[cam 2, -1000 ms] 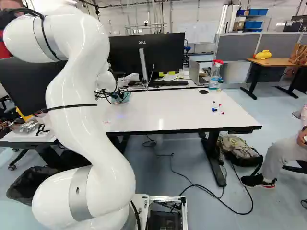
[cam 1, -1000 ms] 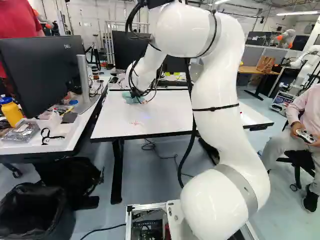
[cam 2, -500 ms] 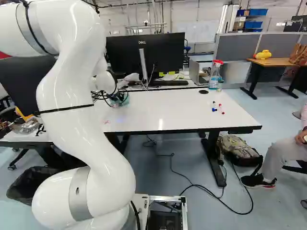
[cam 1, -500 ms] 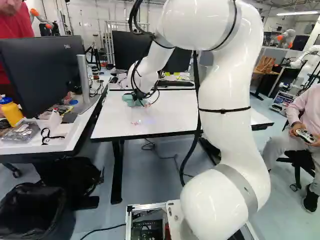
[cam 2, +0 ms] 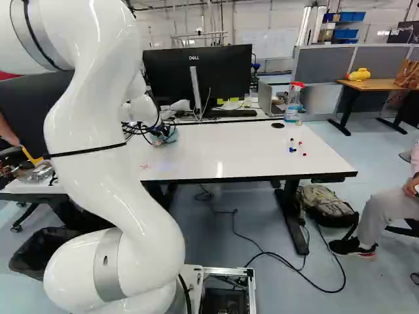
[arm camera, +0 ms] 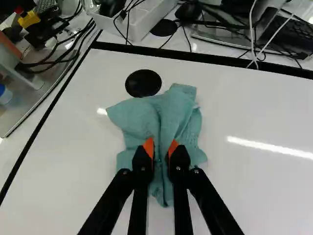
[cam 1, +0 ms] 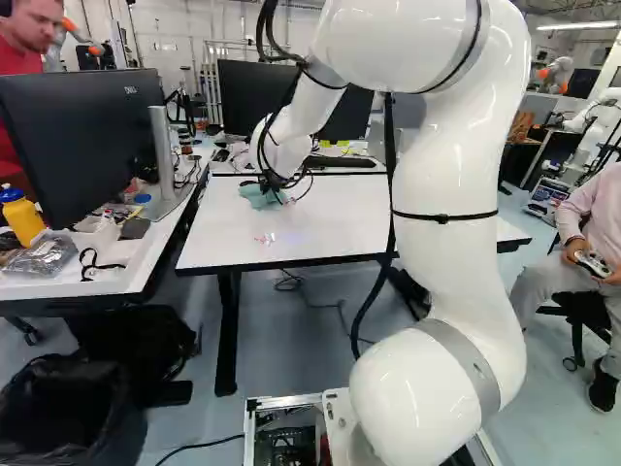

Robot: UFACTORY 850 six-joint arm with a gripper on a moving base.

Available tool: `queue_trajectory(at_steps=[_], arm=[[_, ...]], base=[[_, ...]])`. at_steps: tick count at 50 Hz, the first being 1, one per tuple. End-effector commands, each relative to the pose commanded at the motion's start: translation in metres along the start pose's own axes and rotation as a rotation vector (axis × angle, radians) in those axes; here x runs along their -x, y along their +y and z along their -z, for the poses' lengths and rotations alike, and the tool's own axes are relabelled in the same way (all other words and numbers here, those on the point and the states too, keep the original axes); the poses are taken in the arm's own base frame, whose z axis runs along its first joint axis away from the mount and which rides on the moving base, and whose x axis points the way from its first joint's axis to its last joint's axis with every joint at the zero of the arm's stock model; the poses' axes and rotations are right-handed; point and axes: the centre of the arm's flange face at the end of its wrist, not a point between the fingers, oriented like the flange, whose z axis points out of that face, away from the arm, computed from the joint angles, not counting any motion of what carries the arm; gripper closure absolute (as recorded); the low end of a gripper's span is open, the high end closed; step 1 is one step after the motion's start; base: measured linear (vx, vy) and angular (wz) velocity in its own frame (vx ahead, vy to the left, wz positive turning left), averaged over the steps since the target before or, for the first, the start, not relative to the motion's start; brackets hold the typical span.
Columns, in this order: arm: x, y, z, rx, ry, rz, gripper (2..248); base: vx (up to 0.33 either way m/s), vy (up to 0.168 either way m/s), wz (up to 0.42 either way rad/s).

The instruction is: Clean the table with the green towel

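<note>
- The green towel [arm camera: 178,110] is bunched and spread loosely on the table [cam 2: 242,150], towards its far left corner; a fold of it is pinched by the hand [arm camera: 161,148], whose orange pads [arm camera: 149,147] are pressed in from two sides.
- The cleaning is judged unfinished: reddish marks [cam 1: 264,239] are seen near the table's front edge, on the left, nearer the base than the towel. The towel should be drawn over them next. How much has been wiped cannot be told.
- On the right part, small blue and red pieces [cam 2: 292,150] are left lying; they could be pushed about or off if swept over.
- Just beside the towel, a black disc [arm camera: 143,83] is set in the tabletop, where cloth might be snagged.
- By the far right corner, a spray bottle [cam 2: 294,103] is stood upright.
- Beyond the back edge, a monitor [cam 2: 226,72] is placed, so long strokes that way would best be kept short.
</note>
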Motion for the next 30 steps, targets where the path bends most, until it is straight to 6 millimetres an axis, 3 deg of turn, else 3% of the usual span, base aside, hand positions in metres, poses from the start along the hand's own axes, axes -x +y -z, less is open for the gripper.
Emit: queue_trajectory(at_steps=[30], arm=[[0.001, 0.043, 0.055, 0.053, 0.047, -0.054, 199]], base=[[0.000, 0.000, 0.000]])
